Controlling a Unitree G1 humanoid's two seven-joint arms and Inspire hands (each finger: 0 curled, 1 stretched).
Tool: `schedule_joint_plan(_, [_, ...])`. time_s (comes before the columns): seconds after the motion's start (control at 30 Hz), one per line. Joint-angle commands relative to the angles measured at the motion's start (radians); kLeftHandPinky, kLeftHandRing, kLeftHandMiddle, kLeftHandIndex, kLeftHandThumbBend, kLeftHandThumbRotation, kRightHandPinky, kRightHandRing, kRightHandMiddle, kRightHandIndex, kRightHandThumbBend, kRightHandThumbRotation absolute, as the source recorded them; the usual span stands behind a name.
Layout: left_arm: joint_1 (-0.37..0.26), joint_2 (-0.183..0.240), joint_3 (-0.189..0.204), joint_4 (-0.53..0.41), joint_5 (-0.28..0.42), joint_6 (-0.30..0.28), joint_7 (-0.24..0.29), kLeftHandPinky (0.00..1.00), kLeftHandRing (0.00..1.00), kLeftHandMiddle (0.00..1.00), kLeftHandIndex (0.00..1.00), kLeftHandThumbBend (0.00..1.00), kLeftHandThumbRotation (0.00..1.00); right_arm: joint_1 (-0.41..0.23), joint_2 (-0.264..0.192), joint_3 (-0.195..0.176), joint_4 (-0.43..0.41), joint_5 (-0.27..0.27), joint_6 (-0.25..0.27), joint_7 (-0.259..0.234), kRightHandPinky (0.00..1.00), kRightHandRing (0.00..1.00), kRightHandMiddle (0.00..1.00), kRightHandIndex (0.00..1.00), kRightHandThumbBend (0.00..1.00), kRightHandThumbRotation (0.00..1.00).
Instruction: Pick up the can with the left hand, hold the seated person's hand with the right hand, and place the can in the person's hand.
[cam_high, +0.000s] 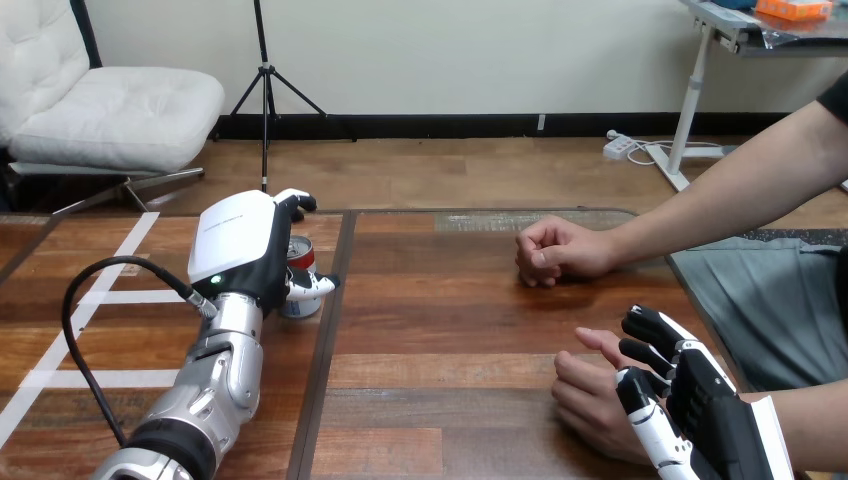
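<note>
Silver forearm metal rises from the lower left of the wooden bench (440, 330) and ends in the left hand (240, 245), its white back shell turned toward the camera. This hand is opening round the can (299, 252): one finger stands clear of it on the far side near the top, and another of its fingers (318, 286) crosses the near side lower down. The can stands upright in the left half of the bench, just left of the dark seam between the boards. Its red upper part and pale base show past the hand, and the base looks to be on the wood.

Right of centre, toward the far edge, the person's upper hand (550, 250) rests on the bench as a loose fist, well apart from the can. Nearer the camera, at the lower right, the person's lower hand (588, 395) lies on the bench. The right hand (700, 410) sits against its right side, touching it; whether it grips cannot be told.
</note>
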Motion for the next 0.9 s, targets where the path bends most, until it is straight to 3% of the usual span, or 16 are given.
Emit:
schedule_joint_plan(0.0, [-0.029,0.006,-0.003,-0.004,0.011,0.005,0.030,0.74,0.82,0.83,0.80,0.75,0.01,-0.022,0.003,0.008,-0.037,-0.002,-0.012,0.003,0.76,0.83,0.85,0.83,0.54,0.62])
schedule_joint_plan(0.4, [-0.031,0.009,-0.012,-0.004,0.029,0.007,0.065,0.80,0.85,0.87,0.83,0.72,0.07,-0.026,0.003,0.008,-0.034,-0.006,-0.008,0.000,0.76,0.82,0.85,0.83,0.55,0.63])
schedule_joint_plan(0.6, [-0.039,0.011,-0.007,-0.004,0.028,0.011,0.047,0.78,0.84,0.86,0.82,0.72,0.07,-0.025,0.005,0.010,-0.038,0.002,-0.003,0.004,0.76,0.83,0.85,0.83,0.56,0.63])
schedule_joint_plan(0.87, [-0.058,0.009,0.006,-0.011,0.010,0.055,-0.018,0.71,0.81,0.83,0.81,0.73,0.07,-0.025,0.002,0.011,-0.038,0.003,-0.003,0.006,0.77,0.83,0.85,0.83,0.55,0.63])
